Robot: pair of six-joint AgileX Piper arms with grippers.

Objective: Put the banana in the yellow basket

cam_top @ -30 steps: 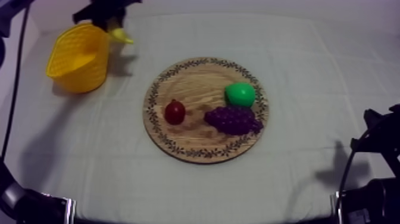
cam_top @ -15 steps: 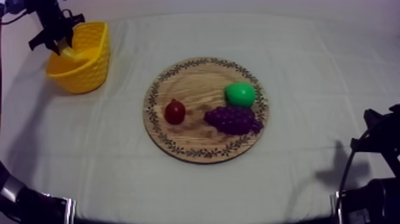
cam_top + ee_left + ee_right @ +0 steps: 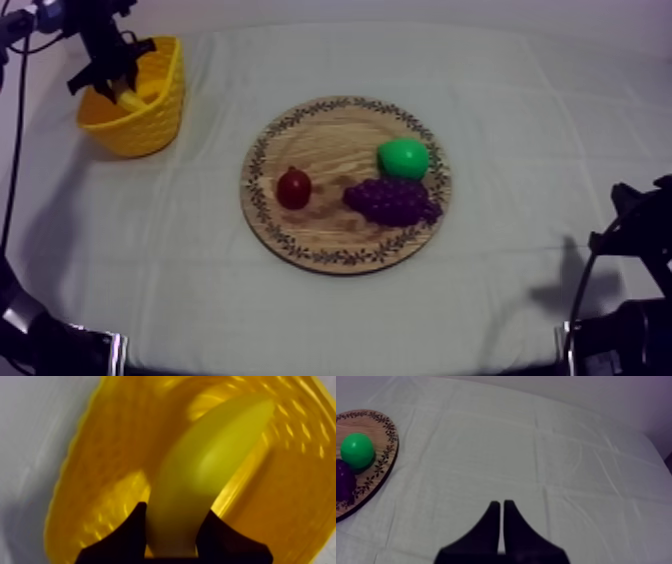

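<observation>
Squeezing one end of the banana (image 3: 210,461) with the left hand (image 3: 174,510), closed snug on both sides of it. Holding it down inside the yellow basket (image 3: 165,112), close to the wall, not let go yet. Resting the right hand (image 3: 501,503) pressed shut on nothing, low over the bare tabletop (image 3: 561,451), off to the side of the wooden board (image 3: 330,135).

Probably light and stiff, being a toy. Smooth as well, so likely a bit slippery. Curved, so best to pinch across the thin way, near an end or the middle, never along the bend. No need to be gentle: just open up and let it drop.

Half a second back: up at the basket's far left rim, with the banana already over the hollow. Now shifted in over the hollow and lower, with the banana well inside. Nothing different on the board: pear (image 3: 403,157), grapes (image 3: 392,200) and small red fruit (image 3: 293,187) in the same spots. Same for the right hand, parked at its side.
</observation>
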